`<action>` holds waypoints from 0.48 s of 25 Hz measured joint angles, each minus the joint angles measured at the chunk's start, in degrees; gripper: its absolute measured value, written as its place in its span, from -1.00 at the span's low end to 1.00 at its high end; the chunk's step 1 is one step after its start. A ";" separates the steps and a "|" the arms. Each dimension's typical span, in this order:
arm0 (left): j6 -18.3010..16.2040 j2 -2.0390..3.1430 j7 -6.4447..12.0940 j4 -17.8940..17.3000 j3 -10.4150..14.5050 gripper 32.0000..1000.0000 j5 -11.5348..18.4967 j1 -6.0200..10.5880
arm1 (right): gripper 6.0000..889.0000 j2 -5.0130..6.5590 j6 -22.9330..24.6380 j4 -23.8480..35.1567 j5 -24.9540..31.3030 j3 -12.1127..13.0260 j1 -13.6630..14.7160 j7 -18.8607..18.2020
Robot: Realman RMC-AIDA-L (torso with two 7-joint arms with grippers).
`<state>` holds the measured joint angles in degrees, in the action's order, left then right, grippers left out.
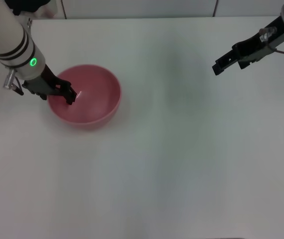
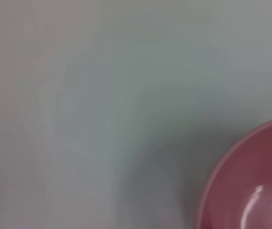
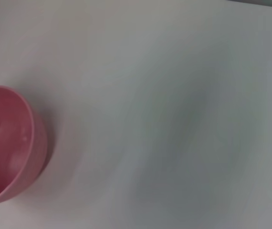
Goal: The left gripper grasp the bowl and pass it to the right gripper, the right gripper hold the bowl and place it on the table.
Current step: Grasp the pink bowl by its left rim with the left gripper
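Counter (image 1: 182, 164): plain white matte surface filling the near part of the head view; it carries the bowl.
Bowl (image 1: 87, 97): round, deep, pink plastic; upright on the counter at the robot's left side. Inside is smooth and glossy, with a small bright highlight on the inner wall. Rim is even and unbroken where visible. Outer wall tapers toward the base, as the right wrist view (image 3: 12, 143) shows. Left wrist view shows only a segment of rim and inside (image 2: 250, 191).
Left end effector (image 1: 68, 95): chunky, black, on a thick white arm with black bands and a lit green ring. It sits at the bowl's left rim, tips reaching over the rim into the bowl. Fingers are about the rim wall, but how far apart they are and whether they actually clamp it cannot be told.
Right end effector (image 1: 221, 63): slim, black, with thin cables; held above the counter at the far right, well apart from the bowl. Fingers stand apart, holding nothing.
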<state>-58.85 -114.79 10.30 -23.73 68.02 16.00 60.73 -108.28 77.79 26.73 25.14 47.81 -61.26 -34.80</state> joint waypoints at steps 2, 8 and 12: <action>0.06 0.00 -0.16 0.00 0.00 0.61 0.00 0.00 | 0.92 0.00 0.00 0.01 0.00 0.00 0.00 0.00; 0.13 0.00 -0.61 0.00 0.00 0.18 0.00 0.00 | 0.92 0.00 0.00 0.05 0.00 0.00 0.00 -0.08; 0.14 0.02 -0.52 0.00 0.00 -0.16 -0.03 0.00 | 0.92 0.00 0.00 0.08 0.00 0.00 -0.01 -0.10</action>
<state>-58.71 -114.77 9.78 -23.73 68.03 15.97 60.73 -108.28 77.79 26.80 25.14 47.81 -61.26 -34.89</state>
